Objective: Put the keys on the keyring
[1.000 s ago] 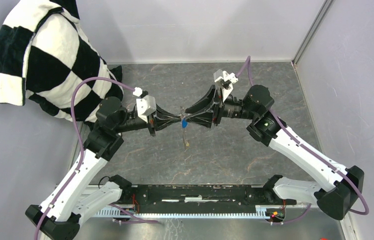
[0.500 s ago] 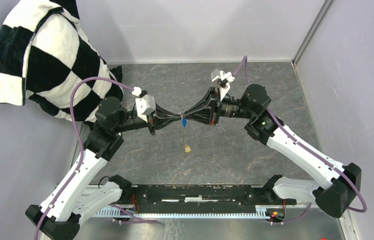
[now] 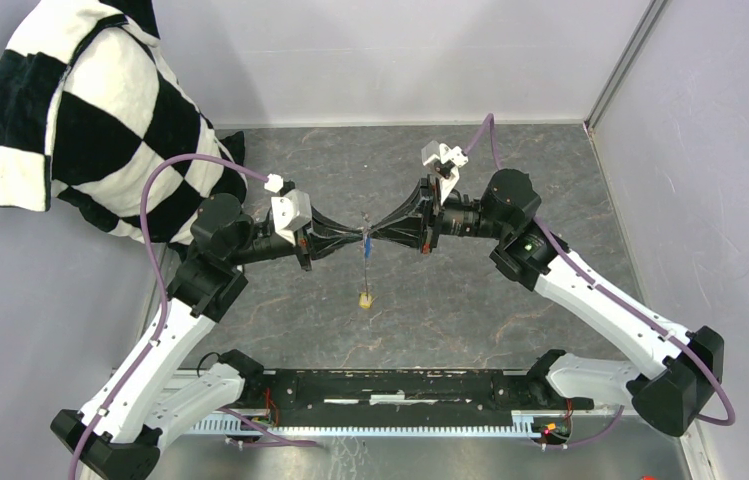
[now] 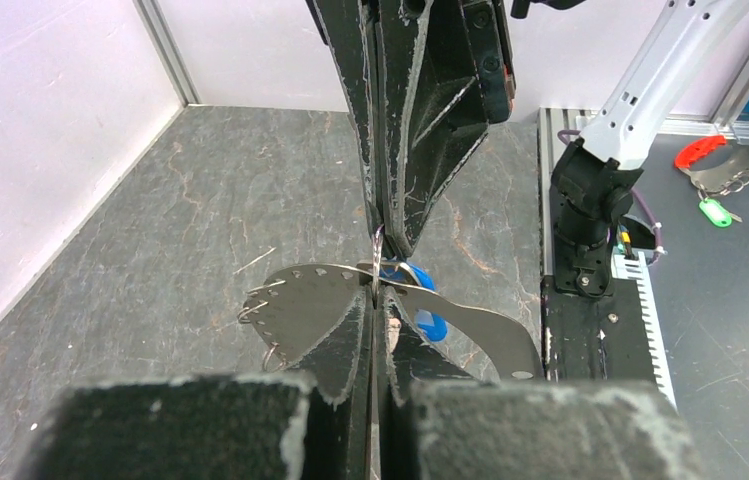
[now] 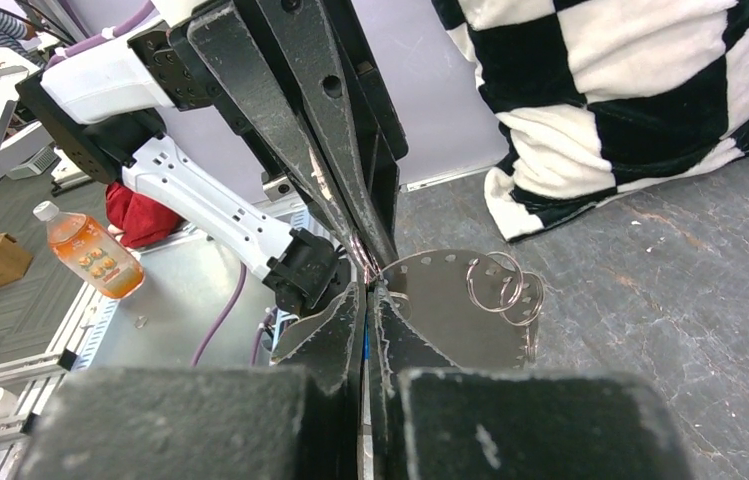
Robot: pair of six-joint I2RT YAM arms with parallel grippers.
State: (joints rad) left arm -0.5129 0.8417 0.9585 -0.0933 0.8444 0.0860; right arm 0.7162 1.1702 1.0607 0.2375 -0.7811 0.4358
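My left gripper (image 3: 355,238) and right gripper (image 3: 376,238) meet tip to tip above the middle of the table, both shut. The keyring shows as a thin flat grey metal piece (image 4: 300,300) with small holes along its rim; it also shows in the right wrist view (image 5: 440,300). My left gripper (image 4: 378,292) pinches its edge. My right gripper (image 5: 368,290) is shut on a small split ring; the blue key's head (image 3: 368,247) sits just past the fingertips. The yellow key (image 3: 364,298) hangs below them on a thin grey line.
A black-and-white chequered cloth (image 3: 90,110) lies at the back left, and shows in the right wrist view (image 5: 630,100). Small split rings (image 5: 498,282) hang on the metal piece. Pale walls close the back and right. The arm base rail (image 3: 390,385) runs along the near edge.
The right gripper has closed, so its fingers now look narrower from above. The hanging yellow key has swung slightly left and nearer. The left gripper stays shut at the same spot.
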